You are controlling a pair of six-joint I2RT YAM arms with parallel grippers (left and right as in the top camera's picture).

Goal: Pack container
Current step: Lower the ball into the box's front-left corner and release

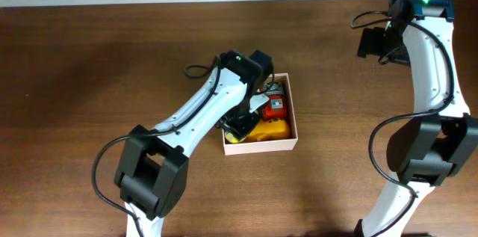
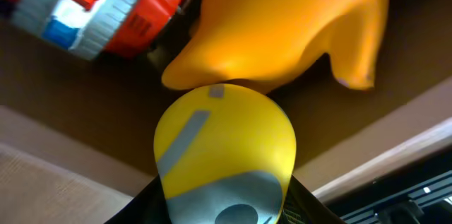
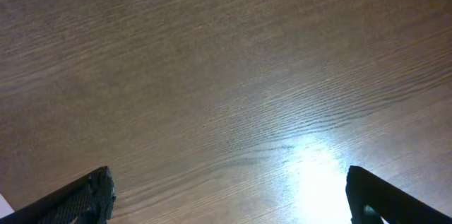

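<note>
One yellow toy (image 2: 224,146) sits clamped in the left gripper (image 1: 242,122), directly over the container (image 1: 269,145); the right gripper (image 3: 229,197) gapes wide, well apart.

Table and toys
Brown wood-grain table (image 1: 89,80) fills the frame; near centre an orange toy (image 1: 272,130) lies below a red-and-grey toy (image 1: 276,105), a yellow toy (image 2: 226,146) just beside the orange one.

We see a bench (image 3: 212,75) of dark brown wood with fine streaked grain. The container (image 1: 269,145) has pale pink walls and a tan inside. The yellow toy (image 2: 226,146) bears grey stripes and a grey band. The orange toy (image 2: 282,26) is plain. The red toy (image 2: 152,8) has a grey panel with blue, white and red blocks. The left arm (image 1: 202,110) and right arm (image 1: 437,57) are white with black joints.
</note>
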